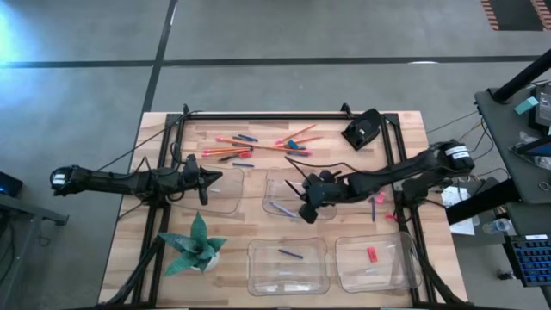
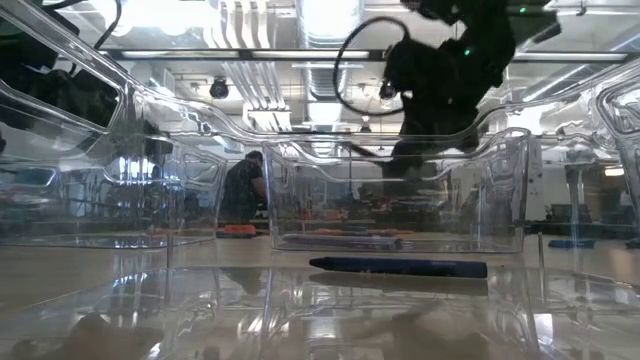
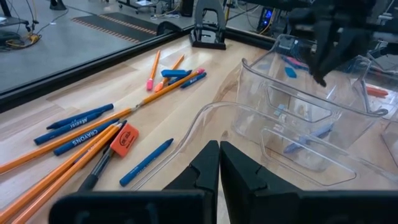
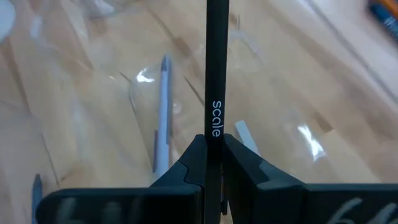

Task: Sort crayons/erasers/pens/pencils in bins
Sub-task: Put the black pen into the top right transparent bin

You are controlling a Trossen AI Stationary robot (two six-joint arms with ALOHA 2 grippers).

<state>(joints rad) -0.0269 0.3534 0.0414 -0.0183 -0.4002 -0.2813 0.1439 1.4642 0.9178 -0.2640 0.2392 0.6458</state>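
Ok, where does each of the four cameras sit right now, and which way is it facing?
High view: overhead, straight down on the table, both arms and all four bins.
Low view: table height, looking level through bins; an arm hangs above.
Left wrist view: past the shut left gripper toward pencils and an eraser.
Right wrist view: down into a bin, right gripper shut on a black pen.
Shared: the blue pen in that bin.

Table's a pale butcher-block wood top (image 1: 164,138), planked and satin-smooth. The four clear glossy plastic bins (image 1: 287,263) throw glare everywhere. At 12 o'clock, thin orange painted pencils (image 3: 59,163) look slick; the stubby red eraser (image 3: 125,139) looks matt, rubbery. Matt black pen (image 4: 217,68) between matt fingers.
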